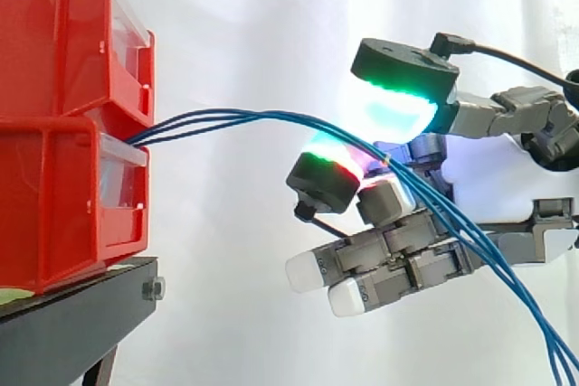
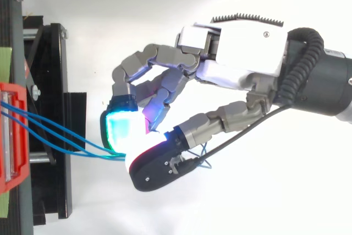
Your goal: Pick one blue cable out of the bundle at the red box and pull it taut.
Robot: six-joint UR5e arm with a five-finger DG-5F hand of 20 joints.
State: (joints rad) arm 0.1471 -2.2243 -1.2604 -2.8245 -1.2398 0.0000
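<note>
1. At 9 o'clock in the side view, two red bins (image 1: 54, 133) stand stacked one on the other. They rest on the black stand (image 1: 72, 314), which sits at 7 o'clock. A white curtain (image 1: 244, 24) hangs behind everything.
2. The blue cables (image 1: 226, 117) come out at the bins' right face, where the upper bin meets the lower one. Three strands run side by side toward 3 o'clock in a shallow arch rather than a straight line.
3. In the top view the same cables (image 2: 55, 136) leave the red bin at the 9 o'clock edge. They cross above the stand and draw together toward 4 o'clock, ending at the glowing pads.
4. The robot hand (image 2: 247, 53) reaches in from 3 o'clock and is closed on the blue cables.
   - Its thumb pad (image 1: 398, 106), glowing green and cyan, sits at 12 o'clock of the strands.
   - A curled fingertip (image 1: 330, 164), glowing green and red, sits at 6 o'clock of them.
   - The cables pass between the two, but I cannot tell how many strands the pinch actually holds.
5. Below the pinch, the other fingers (image 1: 398, 264) stretch out toward 9 o'clock. Their white pads lie apart from the cables.
6. Beyond the pinch the strands fall toward 5 o'clock, crossing in front of the robot hand. They leave the side view at its bottom right corner.
</note>
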